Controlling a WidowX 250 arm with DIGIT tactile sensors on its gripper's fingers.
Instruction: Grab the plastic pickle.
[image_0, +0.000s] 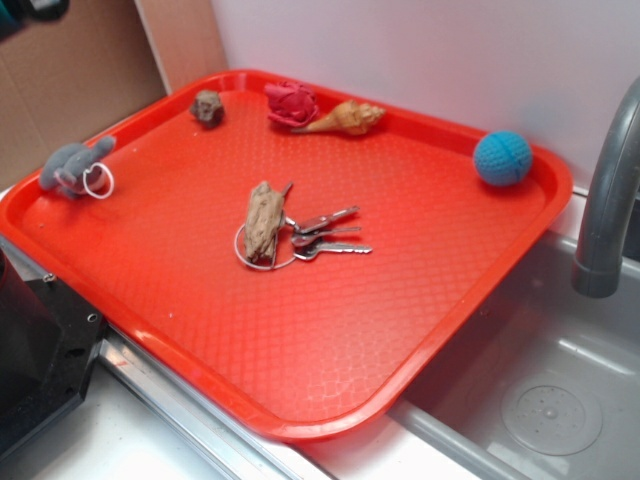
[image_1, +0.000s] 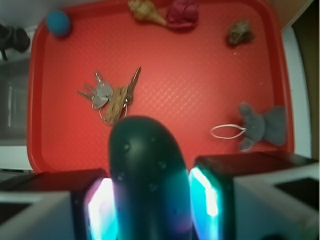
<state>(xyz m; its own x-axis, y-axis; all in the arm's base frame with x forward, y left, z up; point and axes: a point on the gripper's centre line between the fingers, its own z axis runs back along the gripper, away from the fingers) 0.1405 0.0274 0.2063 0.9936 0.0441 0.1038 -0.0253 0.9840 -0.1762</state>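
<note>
Red tray (image_0: 330, 340) is sitting beside a sink; high above it the gripper (image_1: 150, 200) is opening with the pickle (image_1: 147, 175) between both fingers.

Gripper (image_1: 150, 200) is hanging high above the tray, fingers (image_1: 100, 205) pointing down, opening with the plastic pickle (image_1: 145, 170) between both pads.
</note>
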